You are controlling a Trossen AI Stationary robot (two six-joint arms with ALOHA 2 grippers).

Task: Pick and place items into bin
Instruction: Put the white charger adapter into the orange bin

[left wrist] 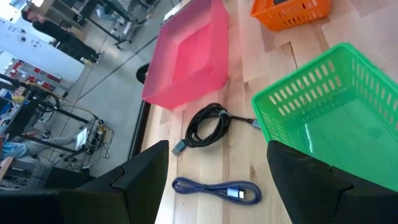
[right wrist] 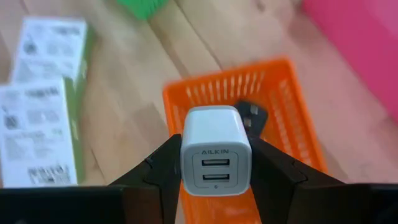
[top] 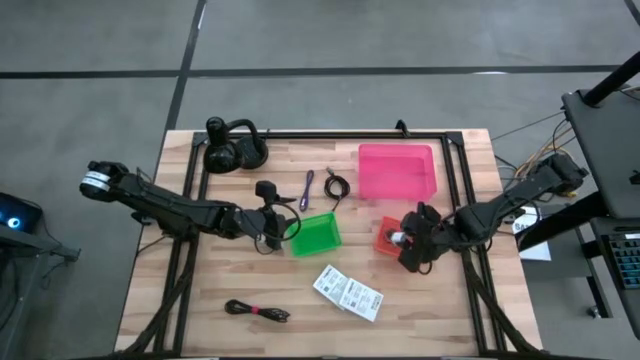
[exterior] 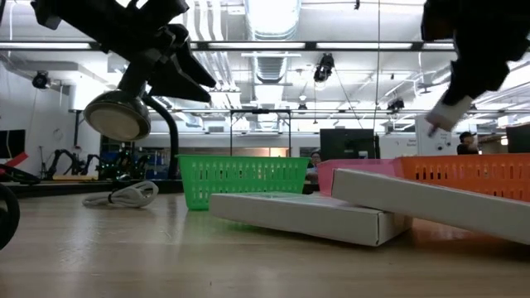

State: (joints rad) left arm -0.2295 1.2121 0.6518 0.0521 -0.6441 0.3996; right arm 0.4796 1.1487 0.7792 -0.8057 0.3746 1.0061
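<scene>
Right gripper point(right wrist: 215, 163) clamped on a white USB charger block point(right wrist: 216, 150), held directly above the orange basket point(right wrist: 292, 118); a dark piece already lies inside that basket. The block is judged light, rigid and smooth-sided, so a squeeze across its two flat flanks, as shown, seems the secure hold; glossy plastic may slip if the grip is loosened early. Left gripper point(left wrist: 217, 180) stands with fingers wide apart and empty, beside the green basket point(left wrist: 336, 118), facing the purple cable point(left wrist: 217, 190) and black coiled cable point(left wrist: 208, 126). These cables are judged limp and light; taking them at the bundled middle should keep loops from trailing. White flat packets point(top: 348, 290) lie near the green basket, on the side away from the pink bin point(top: 397, 172).
</scene>
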